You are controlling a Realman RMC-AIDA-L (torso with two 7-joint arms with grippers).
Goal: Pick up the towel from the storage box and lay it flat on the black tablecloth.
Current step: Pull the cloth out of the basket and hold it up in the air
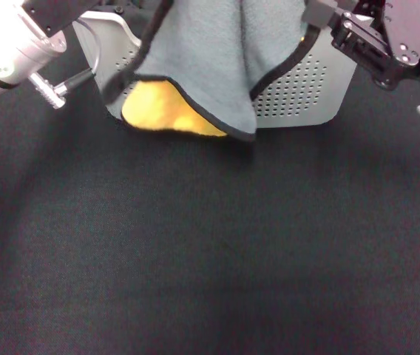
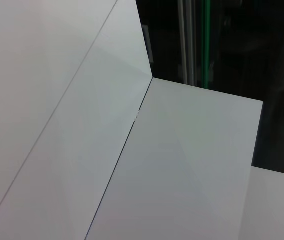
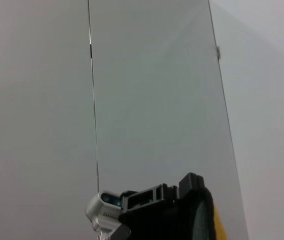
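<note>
One towel (image 1: 210, 66), one storage box (image 1: 306, 96).

We see a lab-style test cell: plain white partition panels (image 2: 82, 125), a bench under a black tablecloth (image 1: 210, 259).

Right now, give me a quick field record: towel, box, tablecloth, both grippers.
towel: lifted, hanging in front of the storage box, grey face out, yellow-orange underside showing at its lower edge
storage box: at the far edge, partly hidden by the towel
black tablecloth: spread below, towel not yet laid on it
left gripper: at the towel's left edge, fingers hidden
right gripper: at the towel's upper right edge, grip point hidden
</note>
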